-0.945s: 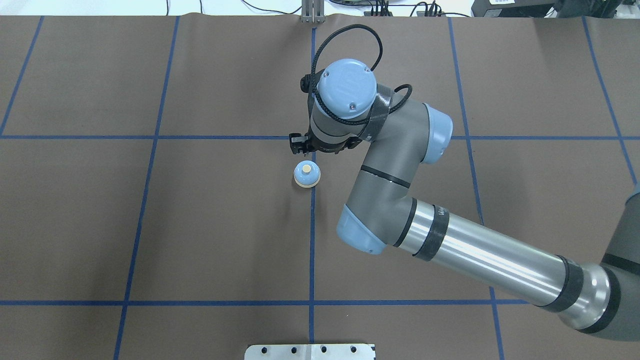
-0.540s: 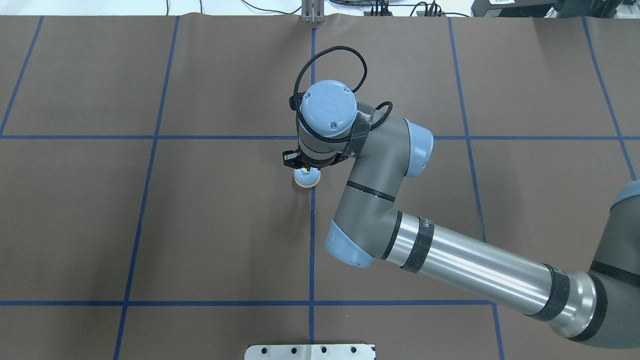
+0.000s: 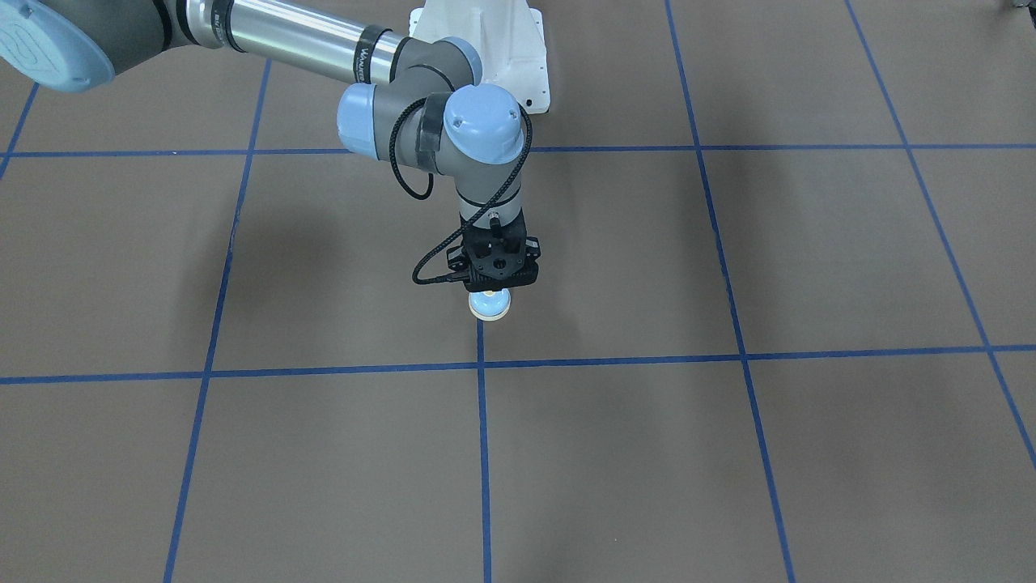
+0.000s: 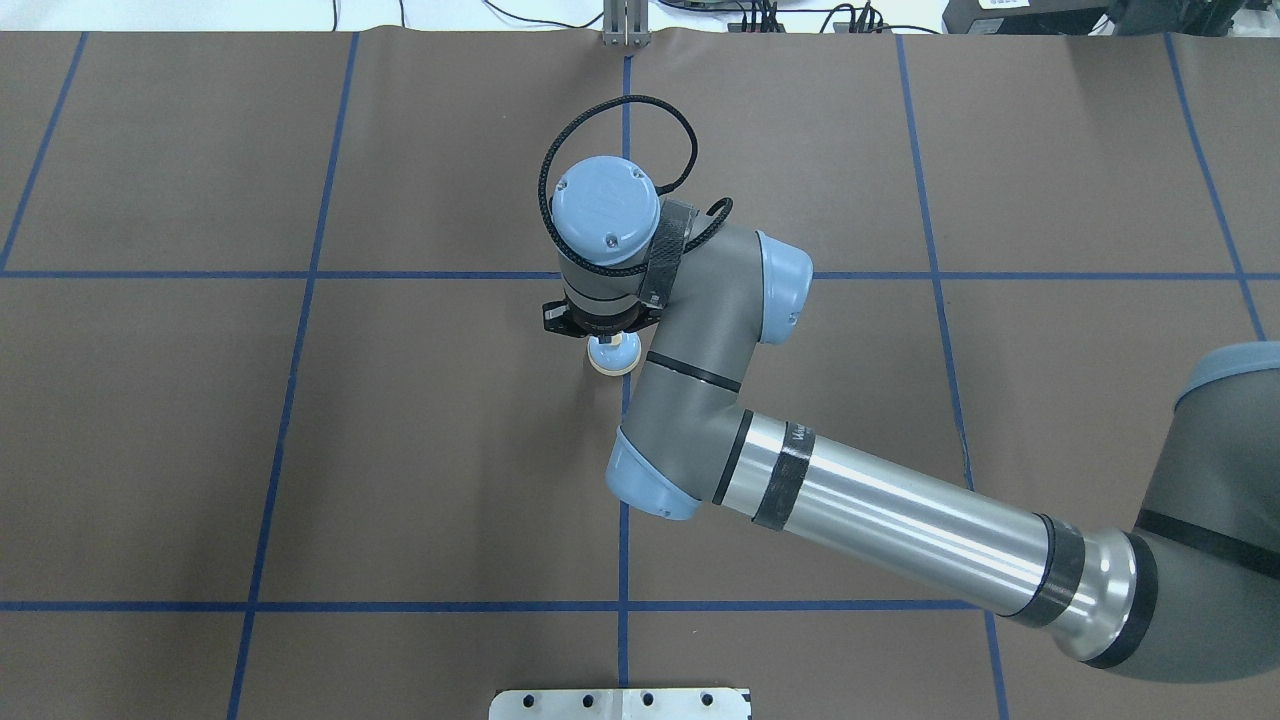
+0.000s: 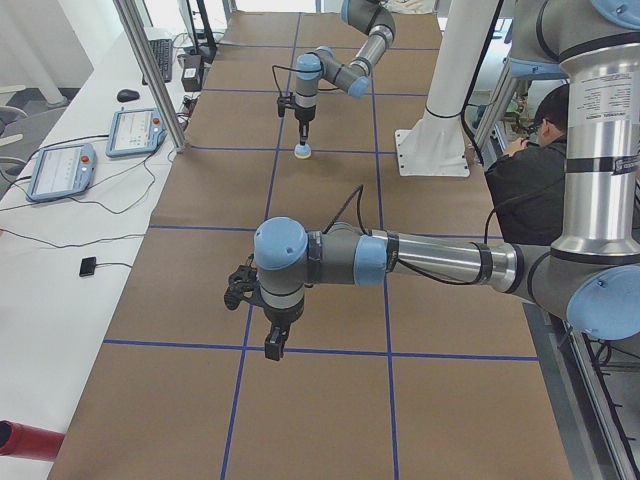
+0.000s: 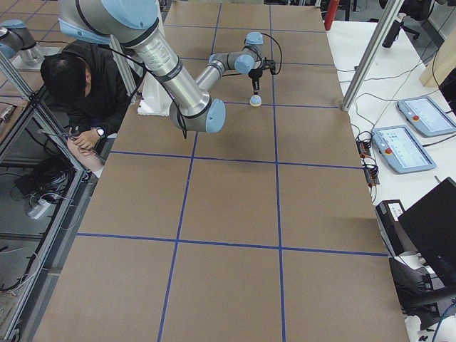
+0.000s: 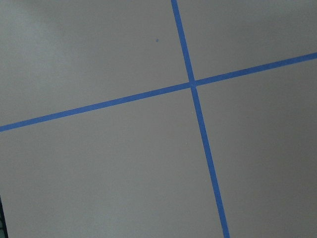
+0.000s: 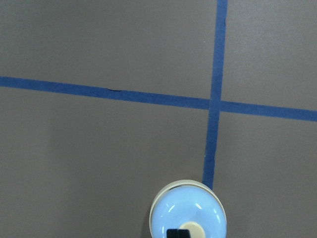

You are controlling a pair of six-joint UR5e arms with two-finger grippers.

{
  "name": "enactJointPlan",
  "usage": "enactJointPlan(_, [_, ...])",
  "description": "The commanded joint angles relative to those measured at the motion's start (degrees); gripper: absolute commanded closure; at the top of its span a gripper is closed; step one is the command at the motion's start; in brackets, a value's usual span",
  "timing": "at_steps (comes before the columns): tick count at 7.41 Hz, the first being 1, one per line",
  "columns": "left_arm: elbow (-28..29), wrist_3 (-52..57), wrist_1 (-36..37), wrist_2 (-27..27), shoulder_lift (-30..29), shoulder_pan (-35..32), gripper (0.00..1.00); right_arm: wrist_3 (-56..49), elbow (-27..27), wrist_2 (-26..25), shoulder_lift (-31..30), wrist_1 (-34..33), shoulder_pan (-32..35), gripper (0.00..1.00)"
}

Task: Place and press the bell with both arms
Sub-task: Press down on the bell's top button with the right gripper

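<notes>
While the bell [image 4: 615, 358] stands upright on the brown surface [image 4: 400, 450], the right hand [image 3: 492, 285] hangs straight above it, pointing down from a vertical wrist. The right wrist view shows a single black tip [image 8: 178, 233] on the cream button at the top of the light-blue dome, so the fingers look drawn together with nothing held between them. The bell sits near the middle of the surface. Its cream base lies right against the central blue tape line [image 4: 623, 480], on that line's left in the overhead view, and a little nearer the robot than the cross line [image 4: 450, 274] beyond it. The right arm [image 4: 900, 520] reaches in from the overhead view's right edge, its elbow bent and its forearm slanting towards the bell. The left arm [image 5: 430, 262] shows mainly in the side view from the robot's left, stretched high over the surface, well apart from the bell. The left hand [image 5: 268, 340] hangs high above a tape crossing [image 5: 243, 350], and I cannot tell whether it is open or closed. The left wrist view shows only bare brown surface and two crossing tape lines [image 7: 192, 84]. A white pedestal [image 3: 502, 48] stands on the robot's side of the surface, beyond the bell in the front-facing view.
</notes>
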Motion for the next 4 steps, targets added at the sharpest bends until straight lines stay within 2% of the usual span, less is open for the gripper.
enactJointPlan(1, [0.00, 0.03, 0.00, 0.05, 0.00, 0.00, 0.00, -0.51, -0.14, 0.13, -0.07, -1.21, 0.02, 1.00])
enactJointPlan(4, [0.00, 0.03, 0.00, 0.05, 0.00, 0.00, 0.00, -0.69, -0.58, 0.13, -0.15, -1.22, 0.02, 1.00])
